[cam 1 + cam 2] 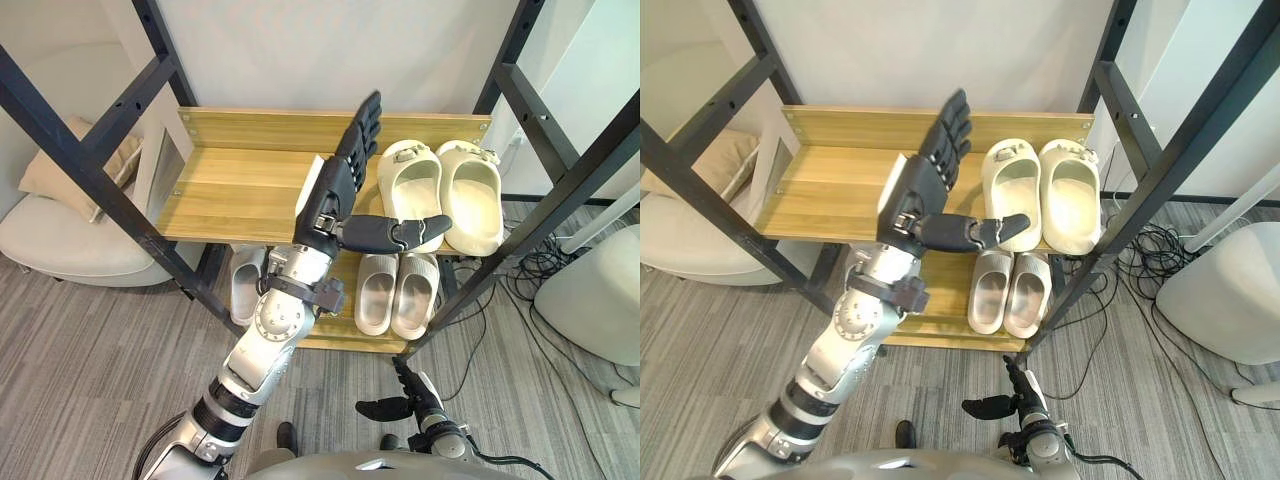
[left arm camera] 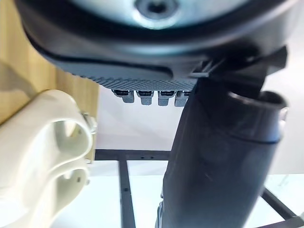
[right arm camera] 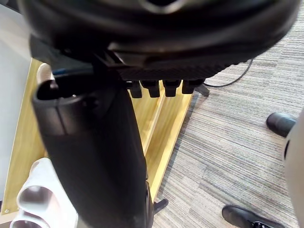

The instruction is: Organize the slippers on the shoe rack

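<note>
Left hand (image 1: 336,190) straight-fingered beside cream slippers (image 1: 412,185); right hand (image 1: 412,405) seemingly relaxed, low.

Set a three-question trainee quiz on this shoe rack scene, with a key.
1. True or false: the left hand is curled round a slipper.
2. Multiple choice: the cream slippers stand on the top shelf at A) the robot's left end, B) the middle, C) the robot's right end.
3. Fill in: the pale grey pair sits on the ___ shelf.

Key: 1 false, its fingers are straight and hold nothing. 2 C. 3 lower.
</note>
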You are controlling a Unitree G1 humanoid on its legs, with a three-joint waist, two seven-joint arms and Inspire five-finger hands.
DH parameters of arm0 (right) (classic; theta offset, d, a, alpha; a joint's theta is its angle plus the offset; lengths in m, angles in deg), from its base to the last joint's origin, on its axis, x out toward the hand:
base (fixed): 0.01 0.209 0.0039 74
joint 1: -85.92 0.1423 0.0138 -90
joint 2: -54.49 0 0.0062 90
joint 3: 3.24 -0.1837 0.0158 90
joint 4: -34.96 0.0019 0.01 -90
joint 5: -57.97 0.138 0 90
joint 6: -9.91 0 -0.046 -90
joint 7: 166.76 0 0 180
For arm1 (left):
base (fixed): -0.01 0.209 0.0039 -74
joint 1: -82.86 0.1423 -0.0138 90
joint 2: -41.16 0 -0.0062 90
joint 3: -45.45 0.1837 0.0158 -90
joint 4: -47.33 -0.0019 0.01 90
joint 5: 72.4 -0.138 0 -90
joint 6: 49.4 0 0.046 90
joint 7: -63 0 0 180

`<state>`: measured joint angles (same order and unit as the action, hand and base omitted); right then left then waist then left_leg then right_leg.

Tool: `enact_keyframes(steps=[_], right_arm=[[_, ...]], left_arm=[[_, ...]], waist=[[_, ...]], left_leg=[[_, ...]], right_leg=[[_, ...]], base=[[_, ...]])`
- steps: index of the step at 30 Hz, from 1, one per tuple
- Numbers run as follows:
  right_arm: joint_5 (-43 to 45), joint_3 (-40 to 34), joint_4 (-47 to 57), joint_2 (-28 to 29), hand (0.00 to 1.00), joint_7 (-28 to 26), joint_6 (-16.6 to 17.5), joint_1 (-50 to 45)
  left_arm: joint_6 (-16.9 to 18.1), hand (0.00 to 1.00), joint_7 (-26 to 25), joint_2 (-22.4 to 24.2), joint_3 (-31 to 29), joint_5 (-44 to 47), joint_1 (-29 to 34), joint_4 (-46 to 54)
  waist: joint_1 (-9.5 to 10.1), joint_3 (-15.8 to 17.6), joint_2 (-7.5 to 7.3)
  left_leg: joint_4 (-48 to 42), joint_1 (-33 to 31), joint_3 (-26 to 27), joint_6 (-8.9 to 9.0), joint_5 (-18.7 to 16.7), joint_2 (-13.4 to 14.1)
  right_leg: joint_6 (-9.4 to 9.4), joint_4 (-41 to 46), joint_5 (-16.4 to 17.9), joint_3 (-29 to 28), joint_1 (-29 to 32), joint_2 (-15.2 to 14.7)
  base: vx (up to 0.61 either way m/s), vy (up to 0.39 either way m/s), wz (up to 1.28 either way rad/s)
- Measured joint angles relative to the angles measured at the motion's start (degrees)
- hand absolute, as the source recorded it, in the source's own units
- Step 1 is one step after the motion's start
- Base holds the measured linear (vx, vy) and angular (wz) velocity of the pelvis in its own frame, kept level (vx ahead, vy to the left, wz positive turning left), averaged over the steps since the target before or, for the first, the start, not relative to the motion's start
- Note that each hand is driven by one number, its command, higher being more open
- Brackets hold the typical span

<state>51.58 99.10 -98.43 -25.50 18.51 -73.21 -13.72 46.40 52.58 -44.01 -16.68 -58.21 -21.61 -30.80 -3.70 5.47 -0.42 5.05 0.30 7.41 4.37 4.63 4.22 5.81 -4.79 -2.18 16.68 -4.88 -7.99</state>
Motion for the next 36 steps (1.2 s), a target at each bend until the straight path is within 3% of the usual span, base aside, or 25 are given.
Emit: enact_keyframes(steps=[6, 7, 8, 14, 16, 19, 21, 23, 26, 36], right_arm=[[0.03, 0.07, -0.26, -0.32, 1.0, -0.4, 0.01, -0.1], [1.92, 0.12, -1.5, -0.9, 1.0, -0.9, 0.39, -0.11], [1.95, 0.13, -1.89, -0.96, 1.0, -0.94, 0.39, -0.1], [1.96, 0.28, -2.43, -1.12, 1.0, -0.99, 0.43, 0.04], [1.95, 0.31, -2.52, -1.17, 1.0, -1.01, 0.42, 0.03], [1.88, 0.95, -2.78, -1.17, 1.0, -1.0, 0.39, 0.16], [1.85, 2.07, -2.71, -1.24, 1.0, -1.03, 0.59, 0.37], [1.95, 2.32, -2.82, -1.31, 1.0, -0.9, 0.64, 0.5], [1.93, 2.33, -3.36, -1.15, 1.0, -0.83, 0.64, 0.58], [1.89, 2.29, -4.31, -0.17, 1.0, -0.03, 0.61, 0.74]], left_arm=[[3.11, 1.0, 1.41, -0.01, -2.21, 3.79, 4.34, 10.62], [4.14, 1.0, 4.03, -0.02, -1.46, 12.54, 9.23, 15.25], [4.28, 1.0, 4.96, -0.1, -0.33, 14.95, 9.95, 16.16], [4.95, 1.0, 8.65, -0.99, 6.32, 19.67, 13.65, 16.51], [5.32, 1.0, 10.82, -0.89, 10.55, 21.9, 16.47, 14.53], [-0.28, 1.0, 17.24, -1.95, 18.73, 25.44, 19.53, 1.43], [-2.89, 1.0, 18.08, -2.73, 20.7, 25.32, 21.39, -5.73], [-4.66, 1.0, 18.34, -2.96, 20.59, 24.4, 24.17, -13.34], [-4.68, 1.0, 18.35, -3.13, 19.55, 21.43, 26.86, -18.04], [-4.22, 1.0, 18.22, -2.99, 11.9, 9.64, 27.72, -27.7]], waist=[[0.78, -0.33, 0.55], [2.0, -0.56, 1.22], [2.51, -0.57, 1.22], [3.26, -0.73, 1.26], [3.34, -0.81, 1.18], [3.38, -0.83, 1.15], [3.07, -0.97, 1.28], [3.01, -0.94, 1.25], [3.37, -0.94, 0.99], [3.34, -1.06, -0.53]], left_leg=[[0.02, 0.03, -0.89, -0.06, 0.04, -0.22], [0.3, 0.48, -3.01, -0.3, 0.26, -0.4], [0.3, 0.36, -3.39, -0.31, 0.3, -0.45], [0.01, 0.09, -3.66, -0.32, 0.37, -0.64], [0.0, 0.08, -4.04, -0.32, 0.37, -0.68], [0.02, 0.9, -5.35, -0.33, 0.49, -0.84], [0.29, 1.4, -5.3, -0.33, 0.49, -0.61], [0.31, 1.61, -5.35, -0.18, 0.59, -0.21], [0.32, 1.68, -5.54, -0.11, 0.63, -0.01], [0.3, 1.62, -5.23, 0.15, 0.33, -0.1]], right_leg=[[-0.03, 0.3, 0.28, 0.7, -0.45, -0.15], [-0.09, 2.03, 1.84, 2.6, -1.26, -0.39], [-0.01, 2.03, 1.89, 3.13, -1.37, -0.4], [0.1, 2.04, 1.95, 3.39, -1.47, -0.52], [0.13, 2.03, 2.0, 3.73, -1.71, -0.53], [-0.29, 2.05, 2.52, 5.39, -3.28, -0.43], [-0.23, 2.37, 2.78, 5.22, -3.35, -0.31], [-0.57, 3.17, 3.43, 5.28, -3.27, -0.06], [-0.57, 3.48, 3.71, 5.47, -3.31, 0.08], [-0.01, 2.54, 3.36, 5.27, -3.53, 0.12]], base=[[-0.01, 0.003, 0.12], [-0.06, 0.021, 0.48], [-0.06, 0.022, 0.48], [0.01, 0.003, 0.04], [0.02, 0.005, 0.12], [-0.01, -0.001, 0.22], [-0.05, 0.0, -0.03], [-0.06, -0.007, -0.01], [-0.03, -0.008, 0.04], [0.0, 0.0, 0.0]])
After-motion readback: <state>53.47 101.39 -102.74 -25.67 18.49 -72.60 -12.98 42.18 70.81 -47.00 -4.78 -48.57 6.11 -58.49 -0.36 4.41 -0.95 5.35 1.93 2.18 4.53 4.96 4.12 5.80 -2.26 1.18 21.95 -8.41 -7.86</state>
